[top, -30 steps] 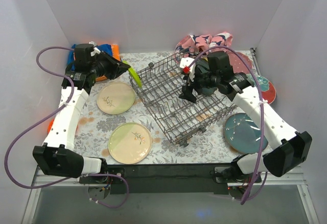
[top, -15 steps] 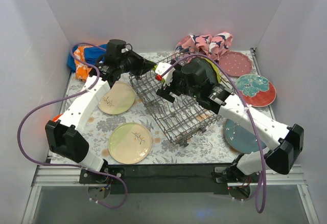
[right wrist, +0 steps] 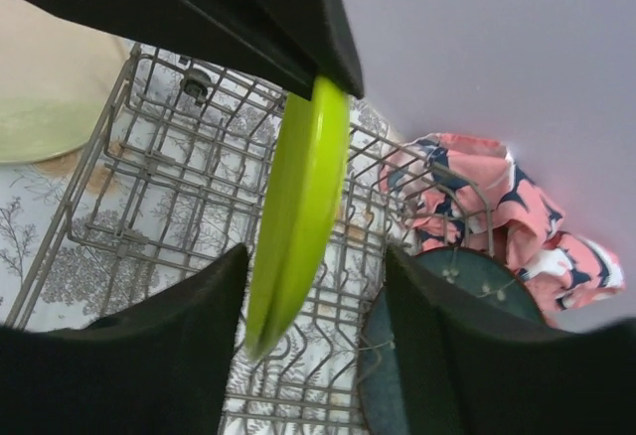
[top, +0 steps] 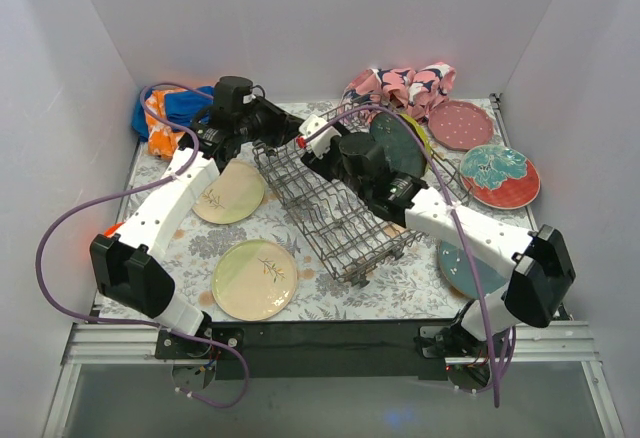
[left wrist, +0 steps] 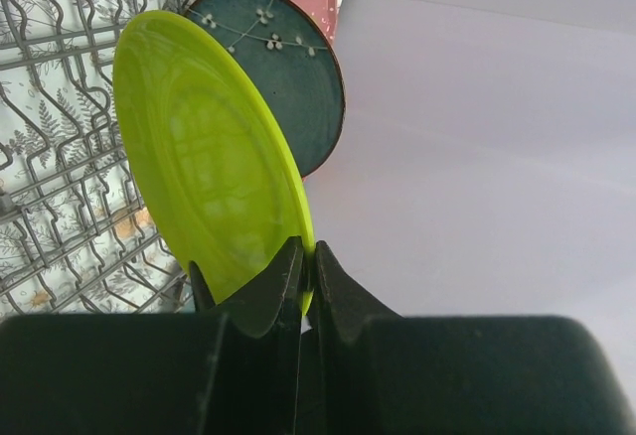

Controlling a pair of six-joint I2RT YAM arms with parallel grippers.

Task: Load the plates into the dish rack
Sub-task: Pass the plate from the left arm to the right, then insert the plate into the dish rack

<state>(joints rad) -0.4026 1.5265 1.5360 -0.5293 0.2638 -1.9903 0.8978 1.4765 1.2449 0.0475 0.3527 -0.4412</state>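
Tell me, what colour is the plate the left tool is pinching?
Lime green, plain and glossy. The round flat plate shows best in the left wrist view.

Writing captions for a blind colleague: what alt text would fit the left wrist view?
The left gripper pinches the rim of a lime plate, held on edge over the rack. A dark green plate shows just beyond it.

Two white-shelled arms (top: 165, 203) with black joints (top: 128, 276), black wedge-shaped fingers (left wrist: 260, 296) and looping purple cables (top: 41, 263).
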